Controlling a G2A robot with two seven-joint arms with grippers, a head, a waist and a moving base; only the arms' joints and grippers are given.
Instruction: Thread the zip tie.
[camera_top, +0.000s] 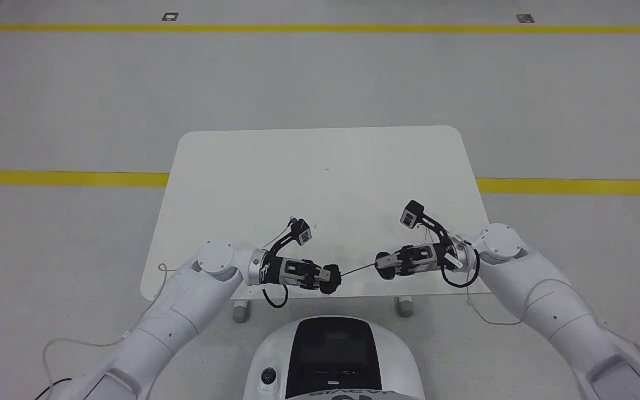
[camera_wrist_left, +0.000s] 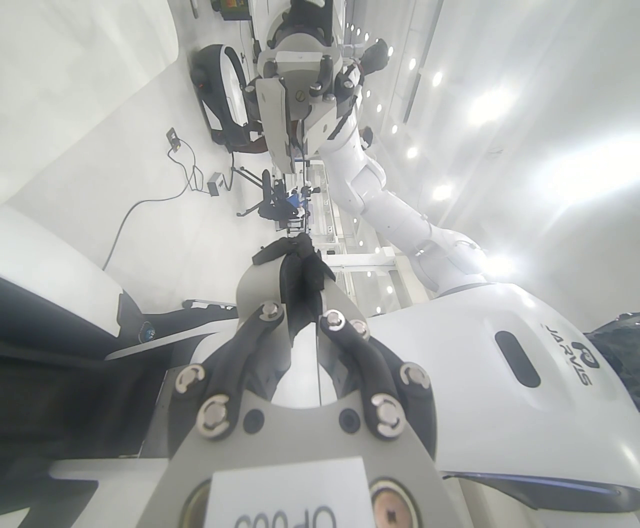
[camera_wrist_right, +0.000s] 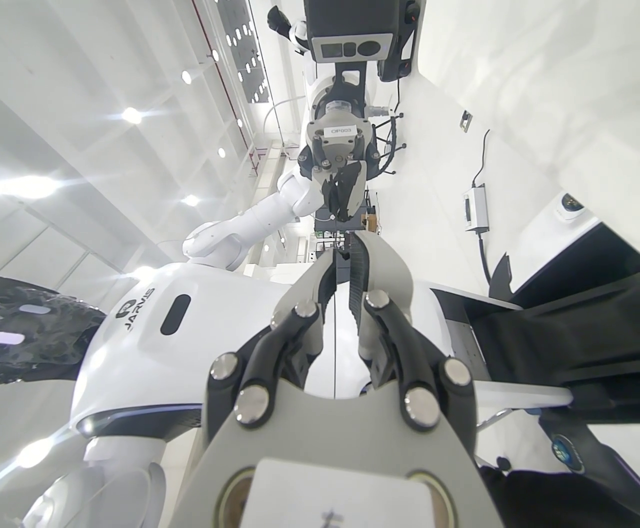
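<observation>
Left gripper (camera_top: 333, 276) and right gripper (camera_top: 380, 265), each white-labelled, hold fingers clamped on the zip tie (camera_top: 357, 269).

We find room over the worktop (camera_top: 320, 170) toward 12 o'clock; at 6 o'clock the stretched zip tie (camera_top: 357, 267) bars passage.

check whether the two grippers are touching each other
Apart: the top view shows a clear gap between the left gripper and right gripper, spanned by the zip tie.
</observation>
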